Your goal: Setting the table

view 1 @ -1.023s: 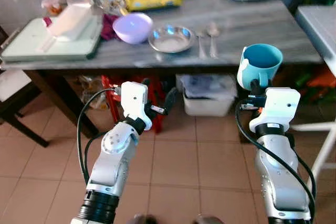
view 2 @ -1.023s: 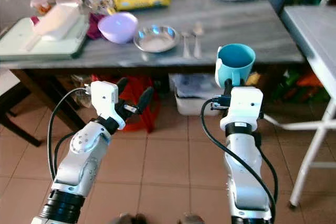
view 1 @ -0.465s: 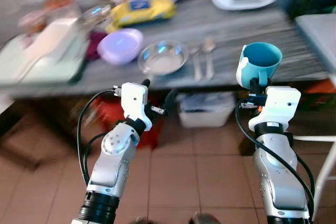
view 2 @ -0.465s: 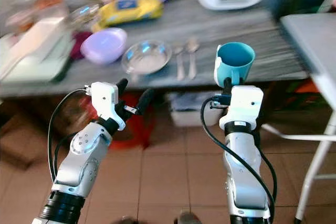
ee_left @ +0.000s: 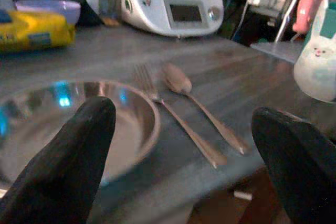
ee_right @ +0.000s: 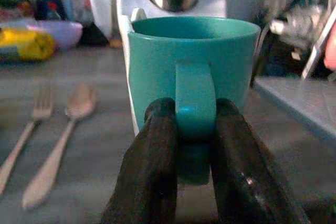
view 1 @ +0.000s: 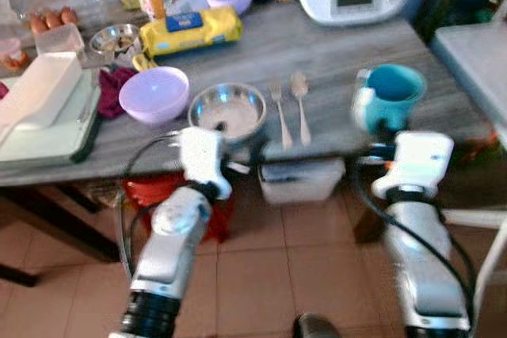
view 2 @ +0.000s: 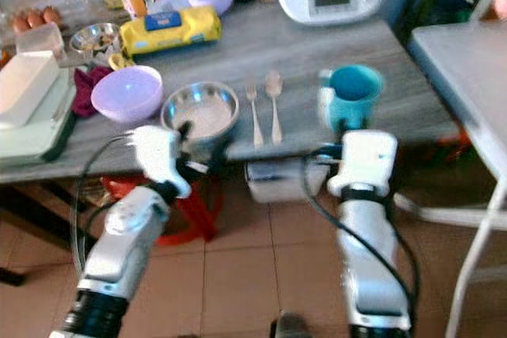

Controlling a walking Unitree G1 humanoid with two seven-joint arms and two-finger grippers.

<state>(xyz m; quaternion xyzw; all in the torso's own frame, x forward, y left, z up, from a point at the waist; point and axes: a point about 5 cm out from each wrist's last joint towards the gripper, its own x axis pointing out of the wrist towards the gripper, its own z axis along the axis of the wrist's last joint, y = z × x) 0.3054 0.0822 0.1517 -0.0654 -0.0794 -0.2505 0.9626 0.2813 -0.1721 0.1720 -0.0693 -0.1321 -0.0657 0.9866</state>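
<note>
While the right gripper [ee_right: 194, 145] pinches the teal mug [ee_right: 194, 80] by its handle over the table's [view 1: 348, 45] near right edge, the left gripper [ee_left: 178, 150] gapes wide and empty near the steel bowl [view 1: 230, 110]. Mug looks rigid, probably ceramic, breakable; handle grip could swivel.

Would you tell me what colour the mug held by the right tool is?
The mug is teal, with a white patch on one side; the right wrist view shows it best.

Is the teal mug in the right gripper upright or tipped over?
Upright. The teal mug has its rim level and its open mouth facing up, while the right gripper has its jaws shut on the handle.
</note>
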